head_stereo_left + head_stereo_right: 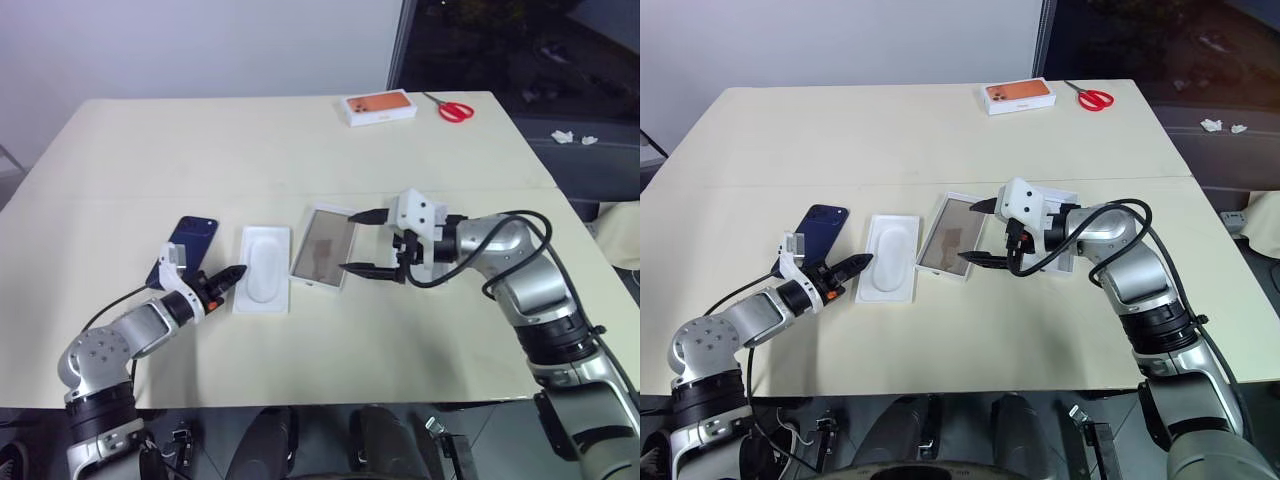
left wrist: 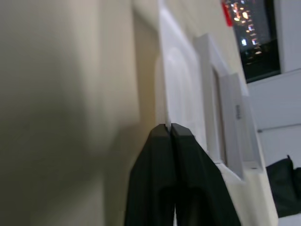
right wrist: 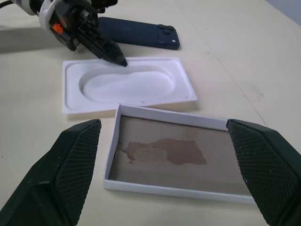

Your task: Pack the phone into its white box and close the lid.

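The dark blue phone (image 1: 188, 245) lies flat on the table at the left, camera cluster at its far corner. To its right lies a white insert (image 1: 264, 268) with an oval recess, then the white box (image 3: 169, 115) with its tan floor showing. My left gripper (image 1: 232, 272) is shut, its tips at the insert's rim on the phone side. My right gripper (image 1: 360, 240) is open, its fingers spread wide over the box's right end, holding nothing. Under the right hand the lid (image 1: 1064, 193) shows as a white edge, mostly hidden.
A small white box with an orange top (image 1: 380, 107) and red scissors (image 1: 452, 108) lie at the table's far edge. Crumpled white scraps (image 1: 575, 137) sit on a dark surface beyond the right edge.
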Motion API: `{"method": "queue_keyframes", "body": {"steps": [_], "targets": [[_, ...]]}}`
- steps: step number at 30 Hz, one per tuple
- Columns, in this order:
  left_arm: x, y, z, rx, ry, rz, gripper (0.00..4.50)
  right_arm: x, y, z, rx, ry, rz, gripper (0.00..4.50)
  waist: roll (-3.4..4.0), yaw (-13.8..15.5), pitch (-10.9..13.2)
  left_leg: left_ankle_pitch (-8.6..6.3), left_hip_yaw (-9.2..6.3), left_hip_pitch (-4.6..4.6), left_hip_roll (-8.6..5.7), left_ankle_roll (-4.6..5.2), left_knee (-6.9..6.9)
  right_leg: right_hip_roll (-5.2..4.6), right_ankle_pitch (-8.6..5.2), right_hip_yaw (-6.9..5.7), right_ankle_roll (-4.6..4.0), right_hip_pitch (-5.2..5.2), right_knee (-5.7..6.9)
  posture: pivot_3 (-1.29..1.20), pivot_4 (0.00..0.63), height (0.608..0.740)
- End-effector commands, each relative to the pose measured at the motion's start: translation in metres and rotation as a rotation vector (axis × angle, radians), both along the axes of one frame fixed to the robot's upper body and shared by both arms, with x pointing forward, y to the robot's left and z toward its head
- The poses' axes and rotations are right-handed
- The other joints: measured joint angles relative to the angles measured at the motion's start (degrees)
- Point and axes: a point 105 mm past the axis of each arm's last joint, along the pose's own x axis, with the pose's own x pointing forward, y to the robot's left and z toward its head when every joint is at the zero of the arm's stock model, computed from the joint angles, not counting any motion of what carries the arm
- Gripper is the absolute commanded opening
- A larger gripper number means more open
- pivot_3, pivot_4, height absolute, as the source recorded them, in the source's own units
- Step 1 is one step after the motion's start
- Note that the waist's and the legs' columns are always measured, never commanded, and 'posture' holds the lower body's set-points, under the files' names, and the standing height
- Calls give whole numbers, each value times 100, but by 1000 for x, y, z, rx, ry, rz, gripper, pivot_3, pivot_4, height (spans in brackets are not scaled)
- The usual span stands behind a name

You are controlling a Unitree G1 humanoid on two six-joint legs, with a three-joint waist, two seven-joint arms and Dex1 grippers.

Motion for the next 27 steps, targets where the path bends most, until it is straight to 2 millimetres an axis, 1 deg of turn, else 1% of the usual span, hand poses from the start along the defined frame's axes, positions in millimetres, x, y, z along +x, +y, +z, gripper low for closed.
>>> {"method": "queue_keyframes", "body": {"steps": [1, 5, 25, 26, 27], "targets": [[-2, 6, 0, -21, 2, 23, 55, -3, 0, 15, 9, -63, 8, 4500, 0, -1, 0, 0, 0, 0, 0, 0, -1, 0, 0, 0, 0, -1, 0, 0, 150, 740], [-2, 8, 1, -44, -2, 36, 55, -2, 0, 15, 9, -66, 6, 4500, 0, 0, 0, 1, 0, 0, 0, -1, -1, 1, 0, 0, 0, -2, 1, 0, 150, 740], [-3, 7, 3, -51, -4, 36, 55, -2, 0, 14, 9, -66, 6, 4500, 0, 0, 0, 1, 0, -1, 0, -1, -2, 1, 0, 1, 0, -2, 1, 0, 150, 740], [-4, 16, 22, -123, -66, 57, 55, -1, 18, 0, 17, -19, 23, 4500, -1, -8, 0, 1, 0, -1, 0, -1, -2, 1, 0, 1, 0, -2, 1, 0, 150, 740], [-7, 23, 37, -176, -116, 71, 55, -1, 32, -9, 19, 14, 38, 4500, -12, -48, -2, 1, 0, -1, 1, -1, -3, 1, 0, 1, 0, -3, 1, 0, 150, 740]]}}
